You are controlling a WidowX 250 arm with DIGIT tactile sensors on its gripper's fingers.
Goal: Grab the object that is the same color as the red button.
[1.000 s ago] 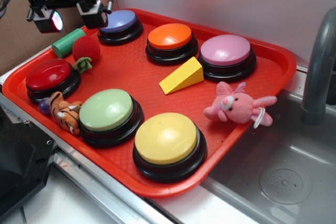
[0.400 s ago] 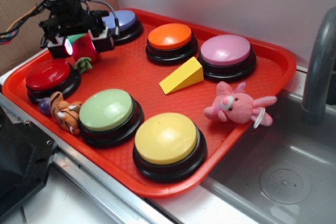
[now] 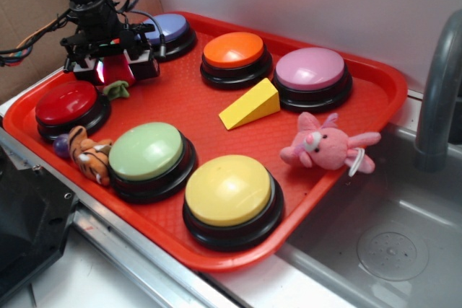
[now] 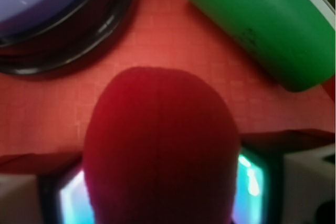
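While the gripper (image 3: 115, 68) sits low at the far left corner of the red tray (image 3: 375, 95), its two fingers stand either side of the red plush ball (image 4: 160, 150), which lies on the tray floor just beyond the red button (image 3: 68, 102) and nearer than the purple button (image 3: 167, 28). From the wrist view the ball fills the gap between the lit pads (image 4: 251, 174), one on each side, but whether they already press on it cannot be told from these pictures. The ball's green leafy stem (image 3: 117, 90) trails out toward the near side, clear of the fingers. To do this step well, I judge the jaws should close squarely across the widest part of the ball, low enough that the soft fuzz does not squeeze upward and slip out. A gentle, steady close suits something this compressible. The green cylinder (image 4: 262, 27) lies close on the far side, and the purple button's black base is near too, so the closing and the lift that follows ought to go straight, without sideways drift, lest a finger catch either one.
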